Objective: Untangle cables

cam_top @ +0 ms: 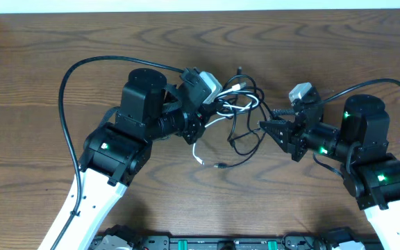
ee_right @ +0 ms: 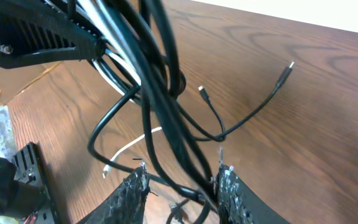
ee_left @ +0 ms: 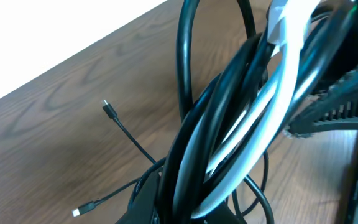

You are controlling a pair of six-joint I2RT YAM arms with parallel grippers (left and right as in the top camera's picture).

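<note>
The cables (cam_top: 245, 114) form a tangle of thin black cords and one white cord at mid-table between the two arms. My left gripper (cam_top: 214, 105) is shut on a bunch of them; in its wrist view black cables (ee_left: 229, 112) and the white cable (ee_left: 272, 93) rise out of the closed jaws (ee_left: 219, 211). My right gripper (cam_top: 264, 127) points left into the tangle. Its wrist view shows the gripper (ee_right: 180, 183) open, with black cables (ee_right: 160, 93) running through the gap, close to the right finger (ee_right: 229, 186). The white cable's end (ee_right: 129, 146) hangs above the wood.
Loose plug ends hang above the wooden table (cam_top: 61, 35): one black plug (cam_top: 221, 165) and the white tip (cam_top: 198, 156) toward the front of the tangle. A black rail (cam_top: 207, 243) runs along the near edge. Thick black arm wires (cam_top: 68, 76) arch over each arm.
</note>
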